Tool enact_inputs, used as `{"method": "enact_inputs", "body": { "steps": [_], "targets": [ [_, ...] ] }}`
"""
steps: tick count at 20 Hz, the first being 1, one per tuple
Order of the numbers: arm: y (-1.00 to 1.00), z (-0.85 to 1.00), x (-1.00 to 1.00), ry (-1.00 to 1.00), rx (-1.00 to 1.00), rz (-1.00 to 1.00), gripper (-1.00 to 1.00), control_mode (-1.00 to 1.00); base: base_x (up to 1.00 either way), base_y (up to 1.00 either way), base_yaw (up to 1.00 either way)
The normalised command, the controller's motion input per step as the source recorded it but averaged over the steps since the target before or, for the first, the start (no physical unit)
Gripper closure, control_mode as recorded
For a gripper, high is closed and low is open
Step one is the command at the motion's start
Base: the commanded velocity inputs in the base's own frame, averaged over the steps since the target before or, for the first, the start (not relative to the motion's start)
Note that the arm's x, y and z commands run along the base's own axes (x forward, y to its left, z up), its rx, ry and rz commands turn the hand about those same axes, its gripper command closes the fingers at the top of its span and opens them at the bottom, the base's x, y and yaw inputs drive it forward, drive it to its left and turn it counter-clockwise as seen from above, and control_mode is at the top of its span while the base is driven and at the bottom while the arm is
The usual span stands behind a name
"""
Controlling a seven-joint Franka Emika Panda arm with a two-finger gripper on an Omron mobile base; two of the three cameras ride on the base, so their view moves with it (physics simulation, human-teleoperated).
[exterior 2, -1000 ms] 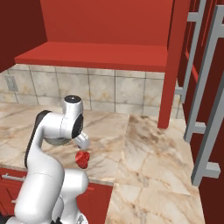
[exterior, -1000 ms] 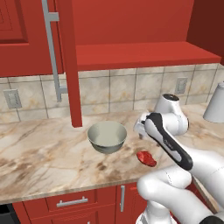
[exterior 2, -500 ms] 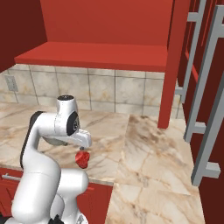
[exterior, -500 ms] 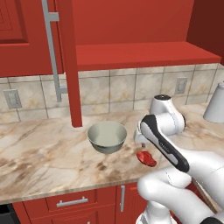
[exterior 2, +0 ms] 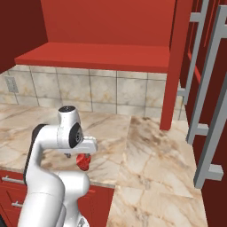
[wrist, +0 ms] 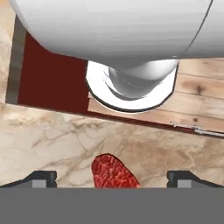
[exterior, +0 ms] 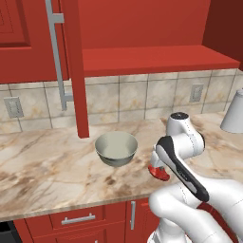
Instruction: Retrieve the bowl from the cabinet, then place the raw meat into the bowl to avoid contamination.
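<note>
The bowl stands upright on the marble counter, below the open red cabinet. The raw meat, a small glossy red lump, lies near the counter's front edge to the right of the bowl. My gripper hangs just above the meat, partly hidden by my forearm. In the hand view the raw meat lies between the two widely spread fingertips, and the gripper is open with nothing held. From the right, the raw meat shows just under the gripper.
The open cabinet door with its long bar handle hangs left of the bowl. A plain grey-white vessel stands at the far right. More open doors are on the right. The counter edge drops to red drawers.
My hand has come down and forward from beside the bowl to just over the raw meat. Bowl and meat have not moved. The jaws stay open.
</note>
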Motion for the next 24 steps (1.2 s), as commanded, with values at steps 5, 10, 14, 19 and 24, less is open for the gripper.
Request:
{"method": "enact_inputs", "body": {
  "steps": [5,10,14,19,24],
  "targets": [
    [0.0,-0.01,0.23,0.0,0.0,0.24,-1.0,-1.0,0.0,0.0,0.0],
    [0.0,-0.07,0.21,0.0,-0.01,0.16,-1.0,-1.0,0.0,0.0,0.0],
    [-0.01,-0.08,0.21,0.0,-0.02,0.08,-1.0,-1.0,0.0,0.0,0.0],
    [0.0,-0.12,0.06,0.0,-0.01,0.01,-1.0,-1.0,0.0,0.0,0.0],
    [0.01,-0.2,0.0,0.03,0.0,0.0,-1.0,-1.0,0.0,0.0,0.0]
  ]
}}
